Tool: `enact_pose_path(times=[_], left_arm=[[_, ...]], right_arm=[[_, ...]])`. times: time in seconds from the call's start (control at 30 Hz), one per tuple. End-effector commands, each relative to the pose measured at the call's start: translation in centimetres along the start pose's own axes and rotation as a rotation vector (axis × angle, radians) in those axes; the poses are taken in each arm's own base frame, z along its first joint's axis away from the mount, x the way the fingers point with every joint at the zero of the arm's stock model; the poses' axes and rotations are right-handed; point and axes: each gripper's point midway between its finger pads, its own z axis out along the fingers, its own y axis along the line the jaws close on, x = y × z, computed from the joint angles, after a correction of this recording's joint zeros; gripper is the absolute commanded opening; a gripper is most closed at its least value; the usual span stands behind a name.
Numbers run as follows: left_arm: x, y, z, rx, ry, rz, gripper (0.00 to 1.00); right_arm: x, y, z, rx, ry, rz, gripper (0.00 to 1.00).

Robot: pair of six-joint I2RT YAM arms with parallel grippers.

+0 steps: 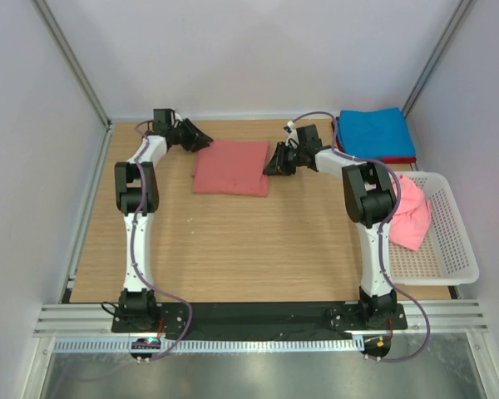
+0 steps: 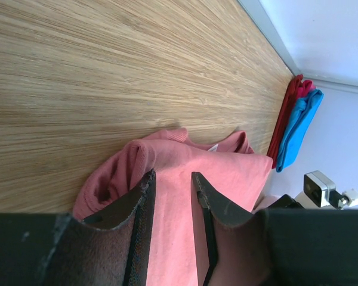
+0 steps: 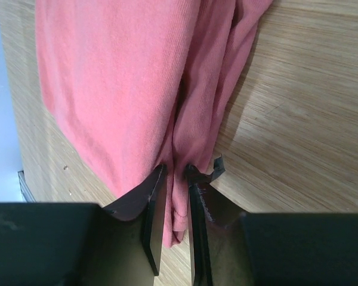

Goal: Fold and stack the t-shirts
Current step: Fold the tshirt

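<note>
Top external view shows you the salmon t-shirt (image 1: 230, 168) lying folded on the far middle of the table (image 1: 233, 249), between the two grippers. Your right gripper (image 3: 176, 168) sits at the shirt's right edge. Its fingers are pressed nearly together on a fold of that cloth, pinching it. Your left gripper (image 2: 172, 176) is at the shirt's far-left corner, by the collar. Its jaws stand a little apart with cloth showing through the gap, and you can't tell whether they touch it. A blue folded shirt (image 1: 373, 133) rests on a red one (image 1: 395, 160) in the far-right corner. Just beside them, a white basket (image 1: 453, 249) holds a crumpled pink shirt (image 1: 409, 214).
</note>
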Motion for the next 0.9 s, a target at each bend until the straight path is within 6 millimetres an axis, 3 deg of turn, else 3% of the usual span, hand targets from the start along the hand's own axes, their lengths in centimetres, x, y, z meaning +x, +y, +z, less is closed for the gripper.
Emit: enact_pose_path(times=[0.0,0.23,0.43,0.63,0.87], left_arm=[[-0.7,-0.2,0.1,0.026,-0.020,0.008,0.31],[-0.6,-0.1,0.2,0.026,-0.014,0.001,0.31],[-0.7,-0.3,0.2,0.027,-0.019,0.008,0.32],[-0.7,-0.5,0.1,0.031,-0.019,0.004,0.31],[-0.7,-0.5,0.0,0.032,-0.017,0.006,0.31]], right_arm=[[-2.0,1.9,-0.8,-0.021,-0.051,-0.056,0.26],[-2.1,1.9,-1.1,0.002,-0.062,-0.064,0.26],[-3.4,2.7,-2.1,0.011,-0.088,-0.099,0.17],[-3.0,3.4,-2.0,-0.028,-0.068,-0.096,0.25],[-2.8,3.8,-2.1,-0.052,-0.066,-0.092,0.26]])
